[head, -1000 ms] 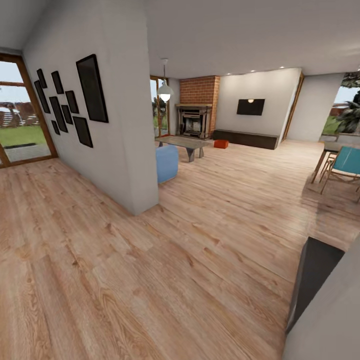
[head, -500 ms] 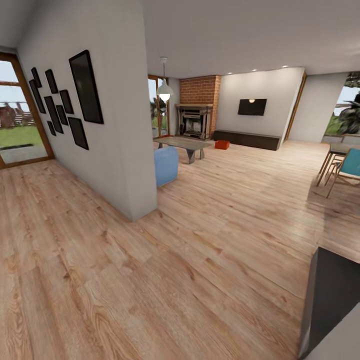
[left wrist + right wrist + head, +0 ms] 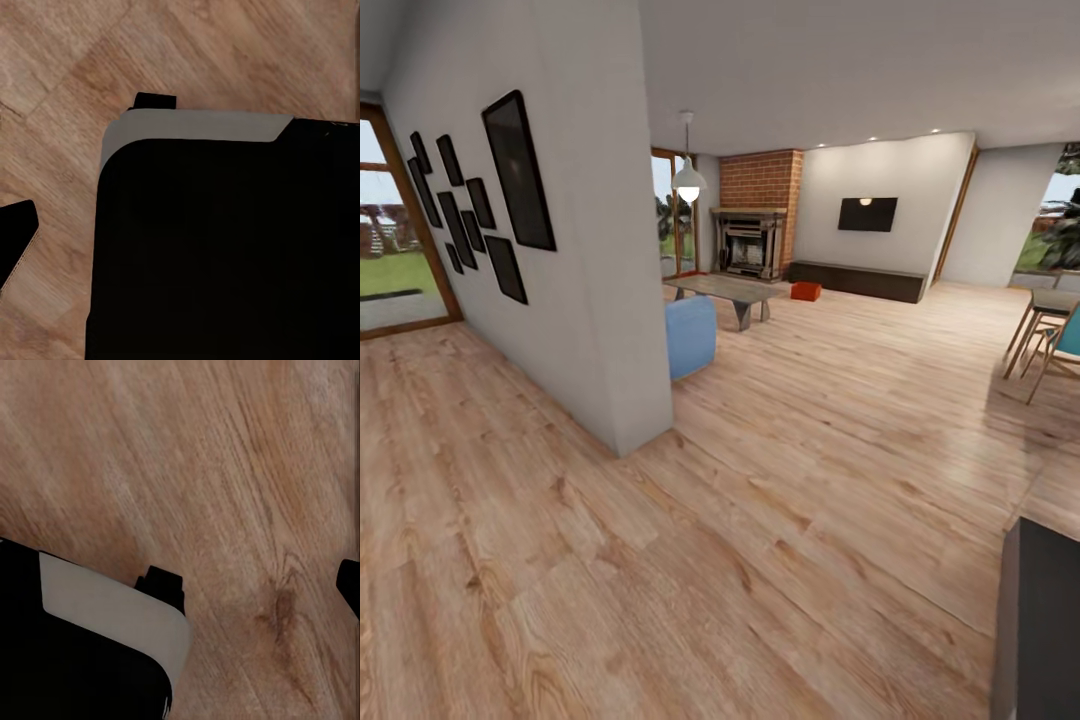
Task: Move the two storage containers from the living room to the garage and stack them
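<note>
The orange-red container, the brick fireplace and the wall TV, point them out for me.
orange-red container (image 3: 806, 291), head view, its visible side.
brick fireplace (image 3: 760, 180), head view, upper brick face.
wall TV (image 3: 867, 214), head view, screen centre.

Orange-red storage container (image 3: 806, 291), red-brick fireplace (image 3: 758, 213)

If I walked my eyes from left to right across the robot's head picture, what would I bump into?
Glass door → black picture frames → blue seat → brick fireplace → orange-red storage container → black TV → dining chairs.
</note>
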